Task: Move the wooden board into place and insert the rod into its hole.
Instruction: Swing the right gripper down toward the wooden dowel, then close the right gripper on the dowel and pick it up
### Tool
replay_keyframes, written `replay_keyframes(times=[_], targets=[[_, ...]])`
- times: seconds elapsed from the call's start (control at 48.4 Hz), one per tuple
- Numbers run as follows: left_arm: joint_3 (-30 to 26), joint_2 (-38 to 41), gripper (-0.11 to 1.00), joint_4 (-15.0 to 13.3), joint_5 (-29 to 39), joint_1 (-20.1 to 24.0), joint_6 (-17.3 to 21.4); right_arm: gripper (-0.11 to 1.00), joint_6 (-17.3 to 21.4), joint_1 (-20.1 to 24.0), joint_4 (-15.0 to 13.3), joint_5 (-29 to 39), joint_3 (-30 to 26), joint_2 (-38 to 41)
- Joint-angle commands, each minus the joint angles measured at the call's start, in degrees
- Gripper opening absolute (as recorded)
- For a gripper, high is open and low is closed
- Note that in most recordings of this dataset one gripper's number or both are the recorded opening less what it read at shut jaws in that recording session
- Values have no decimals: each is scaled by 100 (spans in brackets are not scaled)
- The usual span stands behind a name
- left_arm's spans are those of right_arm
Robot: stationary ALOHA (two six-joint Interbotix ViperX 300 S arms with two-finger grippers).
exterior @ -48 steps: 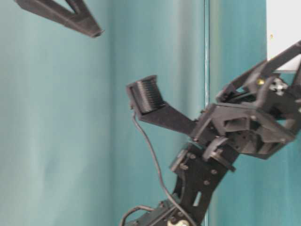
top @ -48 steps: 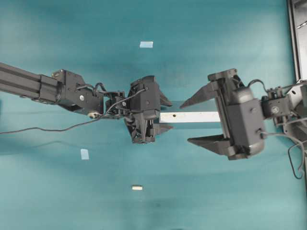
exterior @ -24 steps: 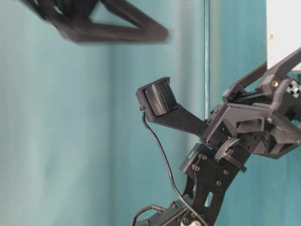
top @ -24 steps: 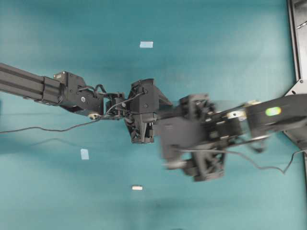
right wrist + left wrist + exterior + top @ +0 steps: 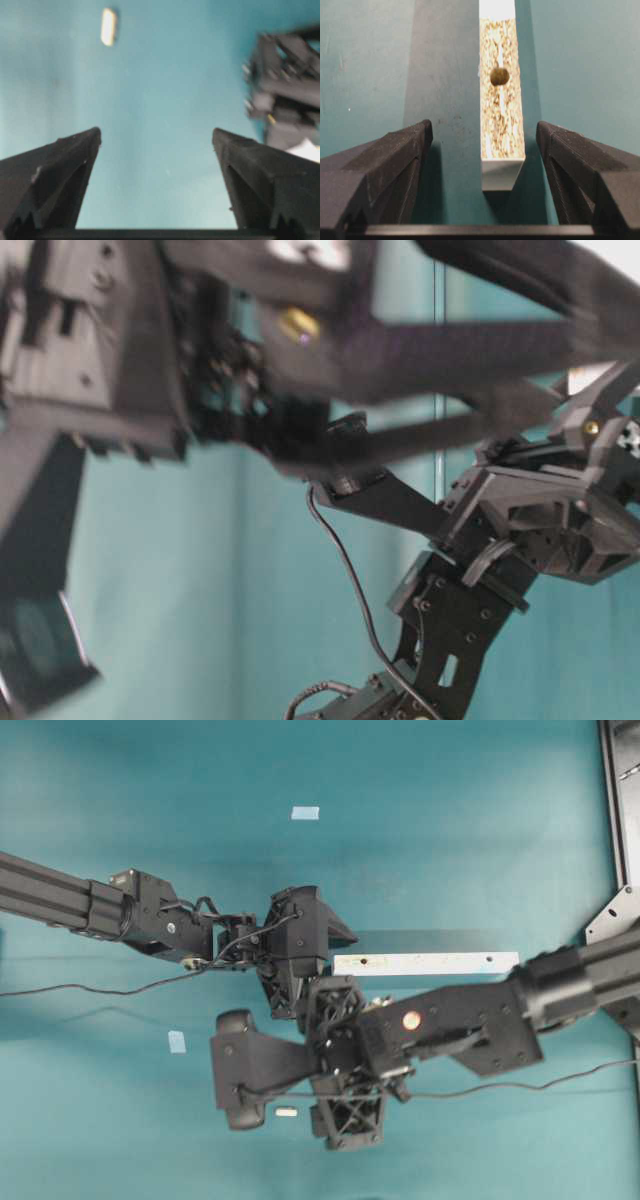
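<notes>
Teal covering spreads over the whole desk (image 5: 470,830), with two small light-blue tape patches (image 5: 305,813) on it and little else. On it lies the wooden board (image 5: 440,963), flat, near the middle of the overhead view, its long axis running left to right and a dark hole near each end. The left gripper (image 5: 482,135) sits at the board's left end: in its wrist view the fingers (image 5: 395,155) stand wide apart on either side of the board's tip and do not touch it, and the nearer hole (image 5: 499,76) is in plain sight just ahead. So the board is bracketed but not gripped, and whether it already rests in its intended place I cannot judge.

The rod (image 5: 286,1112) lies loose on the desk, well apart from the board, toward the lower edge of the overhead view. The right gripper (image 5: 157,137) reaches across the middle toward it, fingers spread wide and holding nothing; its wrist view, somewhat blurred, shows the rod ahead of and to one side of the open fingers, not between them.

By my reading, the task is at an early stage: the rod is not picked up, and the insertion is wholly left to do.
</notes>
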Motion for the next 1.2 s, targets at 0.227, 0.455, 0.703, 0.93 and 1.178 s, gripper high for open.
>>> replay_keyframes(times=[0.227, 0.455, 0.703, 0.93, 1.178], targets=[[26, -123, 79, 9, -62, -26, 35, 95, 589, 44, -185, -756, -141, 334], [79, -114, 79, 9, -123, -26, 35, 95, 633, 44, -202, -1195, -88, 703], [176, -141, 79, 9, -123, -26, 35, 95, 633, 141, -193, -1477, -62, 940], [272, -211, 79, 9, -123, -26, 35, 95, 677, 352, -193, -2013, -62, 1187], [290, -220, 79, 9, -123, -26, 35, 95, 932, 352, -202, -2021, -26, 1301]])
